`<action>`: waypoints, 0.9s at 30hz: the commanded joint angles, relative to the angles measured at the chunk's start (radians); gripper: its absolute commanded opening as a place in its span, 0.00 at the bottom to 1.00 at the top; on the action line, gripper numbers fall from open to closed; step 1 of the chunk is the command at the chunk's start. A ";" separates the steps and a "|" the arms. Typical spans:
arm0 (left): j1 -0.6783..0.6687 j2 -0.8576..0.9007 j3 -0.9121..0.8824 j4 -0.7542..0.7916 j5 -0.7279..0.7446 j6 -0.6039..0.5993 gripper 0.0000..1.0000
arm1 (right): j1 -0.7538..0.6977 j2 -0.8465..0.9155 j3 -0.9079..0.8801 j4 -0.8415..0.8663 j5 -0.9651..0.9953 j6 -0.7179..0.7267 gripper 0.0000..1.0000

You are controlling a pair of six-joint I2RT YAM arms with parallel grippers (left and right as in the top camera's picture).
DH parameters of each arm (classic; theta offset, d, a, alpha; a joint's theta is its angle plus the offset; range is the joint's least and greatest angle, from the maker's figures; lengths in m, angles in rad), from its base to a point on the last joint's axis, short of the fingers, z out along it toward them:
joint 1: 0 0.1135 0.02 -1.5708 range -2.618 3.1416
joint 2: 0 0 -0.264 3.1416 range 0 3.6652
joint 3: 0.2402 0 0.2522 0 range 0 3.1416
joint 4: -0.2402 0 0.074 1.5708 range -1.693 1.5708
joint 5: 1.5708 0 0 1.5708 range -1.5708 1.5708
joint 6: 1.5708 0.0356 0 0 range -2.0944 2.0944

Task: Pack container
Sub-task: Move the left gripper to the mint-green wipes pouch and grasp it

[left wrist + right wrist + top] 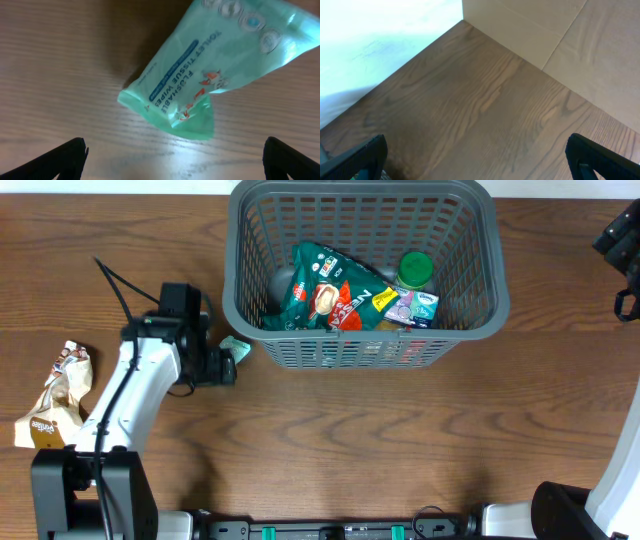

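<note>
The container, a dark grey lattice basket, stands at the back middle of the table. It holds a green snack bag, a green-lidded jar and a small tissue pack. A mint-green packet of toilet tissue wipes lies on the wood just left of the basket's front corner. My left gripper is right beside it. In the left wrist view the packet lies just ahead of my open left gripper, nothing between the fingers. My right gripper is open over bare wood at the far right.
A crumpled brown and white snack bag lies at the table's left edge, beside the left arm's base. A beige board stands beyond the table in the right wrist view.
</note>
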 commanded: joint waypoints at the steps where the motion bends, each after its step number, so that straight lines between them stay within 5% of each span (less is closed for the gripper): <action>1: 0.004 0.004 -0.060 0.053 0.017 0.107 0.95 | -0.004 -0.003 -0.001 -0.002 0.010 0.011 0.99; 27: 0.002 0.027 -0.072 0.262 0.084 0.236 0.99 | -0.004 -0.003 -0.001 -0.002 0.010 0.010 0.99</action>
